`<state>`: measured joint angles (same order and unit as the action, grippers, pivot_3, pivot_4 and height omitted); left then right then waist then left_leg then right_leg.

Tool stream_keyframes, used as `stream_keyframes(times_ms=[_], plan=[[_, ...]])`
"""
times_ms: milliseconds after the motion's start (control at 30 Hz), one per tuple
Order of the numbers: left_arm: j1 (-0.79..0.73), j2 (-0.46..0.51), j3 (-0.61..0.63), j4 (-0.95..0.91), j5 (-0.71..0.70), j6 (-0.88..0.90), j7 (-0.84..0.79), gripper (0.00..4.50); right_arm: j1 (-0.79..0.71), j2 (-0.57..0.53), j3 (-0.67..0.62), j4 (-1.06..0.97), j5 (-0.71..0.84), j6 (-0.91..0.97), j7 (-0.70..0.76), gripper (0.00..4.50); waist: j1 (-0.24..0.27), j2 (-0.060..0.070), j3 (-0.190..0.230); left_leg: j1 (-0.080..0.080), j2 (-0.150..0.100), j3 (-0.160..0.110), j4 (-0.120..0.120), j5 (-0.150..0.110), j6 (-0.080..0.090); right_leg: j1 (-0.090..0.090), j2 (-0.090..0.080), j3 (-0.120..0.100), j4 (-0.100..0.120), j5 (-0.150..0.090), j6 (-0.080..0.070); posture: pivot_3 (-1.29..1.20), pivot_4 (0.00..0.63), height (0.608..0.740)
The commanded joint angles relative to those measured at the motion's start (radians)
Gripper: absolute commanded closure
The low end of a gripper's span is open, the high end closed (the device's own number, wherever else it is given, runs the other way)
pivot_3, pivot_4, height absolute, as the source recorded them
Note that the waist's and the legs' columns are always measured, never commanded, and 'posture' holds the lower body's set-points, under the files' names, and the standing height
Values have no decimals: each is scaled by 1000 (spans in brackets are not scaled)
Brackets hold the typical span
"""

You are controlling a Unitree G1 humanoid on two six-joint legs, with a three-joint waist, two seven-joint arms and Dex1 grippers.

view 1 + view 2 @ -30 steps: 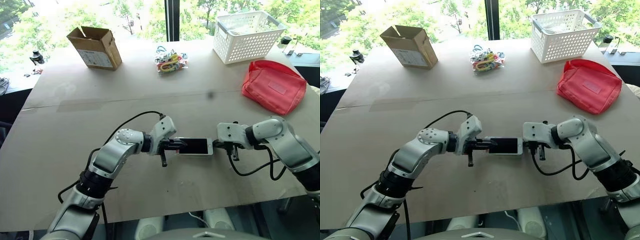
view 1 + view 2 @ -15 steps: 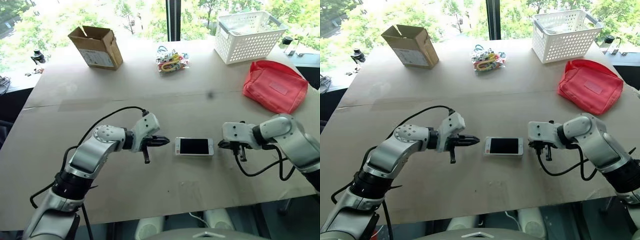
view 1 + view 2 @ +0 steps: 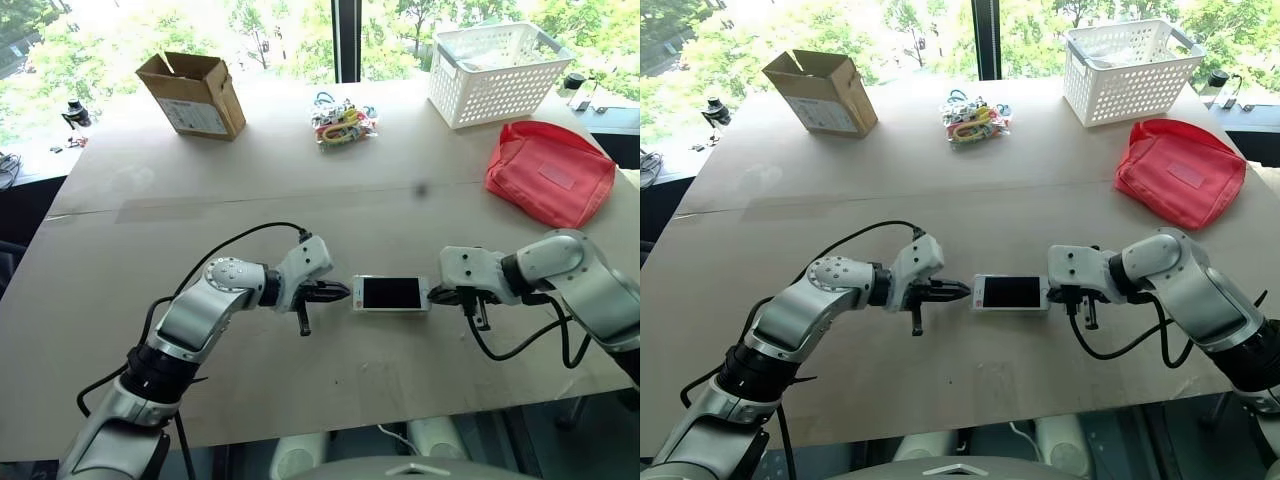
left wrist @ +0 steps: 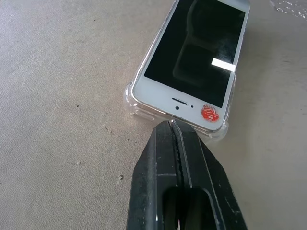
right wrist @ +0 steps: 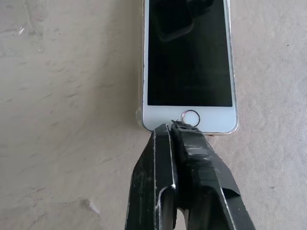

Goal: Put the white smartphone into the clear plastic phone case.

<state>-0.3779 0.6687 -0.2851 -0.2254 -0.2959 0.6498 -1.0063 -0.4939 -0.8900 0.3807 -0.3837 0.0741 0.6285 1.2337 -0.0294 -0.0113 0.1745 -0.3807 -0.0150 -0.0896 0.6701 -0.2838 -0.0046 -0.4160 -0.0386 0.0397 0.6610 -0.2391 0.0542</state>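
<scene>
The phone (image 3: 391,293) is lying flat, screen up, near the middle of the tabletop (image 3: 300,200), and it is sitting inside the clear case (image 4: 136,108), whose glossy rim is showing around its corners in the left wrist view. So the seating is looking done, or nearly so; whether every edge is fully snapped in I cannot tell

The left end effector (image 3: 340,292) is pointing at one short end of the phone with its fingers pressed together, holding nothing, tip just beside or touching the case rim. The right end effector (image 3: 434,296) is doing the same at the opposite end by the home button, fingers likewise pressed together and empty

The risk from here is, in my judgement, an uneven squeeze: with both tips bearing on the ends, a push from one side alone could be sliding the phone across the smooth tabletop or skewing it. A tip riding up over the rim could be levering a corner back out of the thin case

Well apart at the far side are a cardboard box (image 3: 192,94), a white basket (image 3: 495,70) and a red pouch (image 3: 548,170)
</scene>
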Motion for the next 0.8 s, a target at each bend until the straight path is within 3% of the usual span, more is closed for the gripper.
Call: stream_keyframes(times_ms=[33, 800], plan=[[5, 0, 3, -36, -4, 1, 1, 4500, -17, 10, 10, -16, -9, -1, -10, 4415, 0, 0, 0, 0, 0, 0, 0, 0, 0, 0, 0, 0, 0, 0, 0, 0, 150, 740], [18, -2, 1, -51, -5, 8, 8, 4500, -27, -29, -10, 9, -11, 8, 5, 4415, 0, 0, 0, 0, 0, 0, 0, 0, 0, 0, 0, 0, 0, 0, 0, 0, 150, 740]])
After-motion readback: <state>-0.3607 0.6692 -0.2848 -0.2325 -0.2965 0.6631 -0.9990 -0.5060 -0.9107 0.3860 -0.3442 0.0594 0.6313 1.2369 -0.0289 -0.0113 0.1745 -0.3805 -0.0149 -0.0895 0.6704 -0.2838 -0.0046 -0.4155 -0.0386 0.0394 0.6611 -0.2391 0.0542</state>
